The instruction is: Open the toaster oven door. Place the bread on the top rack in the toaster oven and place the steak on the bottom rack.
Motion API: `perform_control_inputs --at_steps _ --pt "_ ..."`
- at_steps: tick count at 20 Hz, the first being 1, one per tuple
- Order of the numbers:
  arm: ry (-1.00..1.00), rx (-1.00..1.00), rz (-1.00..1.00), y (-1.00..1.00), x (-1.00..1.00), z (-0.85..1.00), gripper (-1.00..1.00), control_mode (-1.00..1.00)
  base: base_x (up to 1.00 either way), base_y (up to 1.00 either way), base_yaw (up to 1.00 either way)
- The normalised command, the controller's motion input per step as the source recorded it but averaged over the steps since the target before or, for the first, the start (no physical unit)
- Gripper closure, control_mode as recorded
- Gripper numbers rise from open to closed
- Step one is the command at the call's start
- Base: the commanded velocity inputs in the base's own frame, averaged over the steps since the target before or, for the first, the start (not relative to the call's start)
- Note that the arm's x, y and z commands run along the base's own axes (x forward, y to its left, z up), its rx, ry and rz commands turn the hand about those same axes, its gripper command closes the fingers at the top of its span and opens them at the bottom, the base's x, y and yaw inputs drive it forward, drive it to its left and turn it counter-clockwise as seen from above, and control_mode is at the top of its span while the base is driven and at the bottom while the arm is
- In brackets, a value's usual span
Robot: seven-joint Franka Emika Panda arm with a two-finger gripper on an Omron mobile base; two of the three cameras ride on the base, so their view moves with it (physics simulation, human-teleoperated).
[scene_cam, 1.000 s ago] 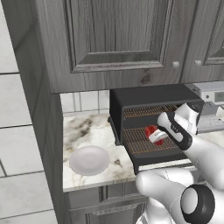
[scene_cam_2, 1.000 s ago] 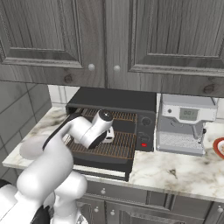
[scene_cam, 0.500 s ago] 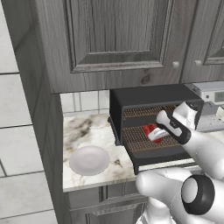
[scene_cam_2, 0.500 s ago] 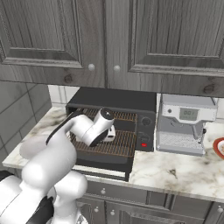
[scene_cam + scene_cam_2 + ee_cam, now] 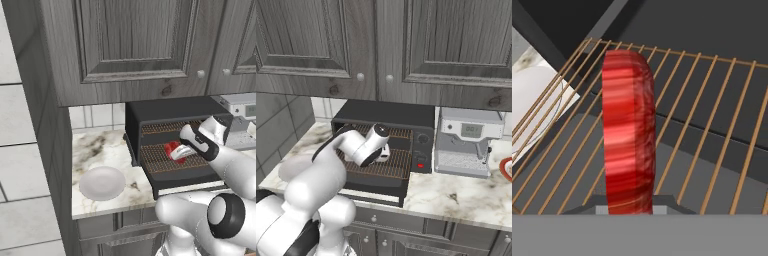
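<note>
Gripper (image 5: 176, 151) pinching the steak (image 5: 628, 135) edge-on, inside the toaster oven (image 5: 386, 117) just above a pulled-out coppery rack (image 5: 165, 161); top or bottom hard to tell. Toaster oven door (image 5: 192, 186) folded down flat. White plate (image 5: 102, 182) on the counter (image 5: 95, 150) left of the oven.

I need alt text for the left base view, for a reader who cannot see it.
A white robot arm's gripper holds a red steak just over the lower rack inside an open black toaster oven. A white plate sits on the marble counter to the left, under grey cabinets.
</note>
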Motion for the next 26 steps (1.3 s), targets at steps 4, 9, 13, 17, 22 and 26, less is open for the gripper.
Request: perform_control_inputs --at_steps 4,9,13,17,22,26 --pt "0.00 0.02 0.00 0.00 0.00 -0.11 -1.00 -1.00 0.00 0.00 0.00" --pt "0.00 0.02 0.00 -0.03 0.05 -0.01 -1.00 -1.00 0.00 0.00 0.00" --pt "0.00 0.00 0.00 -0.06 0.08 0.00 -1.00 -1.00 0.00 0.00 0.00" --pt "0.00 0.00 0.00 -0.08 0.13 0.00 -1.00 -1.00 0.00 0.00 0.00" --pt "0.00 0.00 0.00 -0.19 0.07 0.02 -1.00 -1.00 0.00 0.00 0.00" --pt "0.00 0.00 0.00 -0.31 -0.03 0.04 -1.00 -1.00 0.00 0.00 0.00"
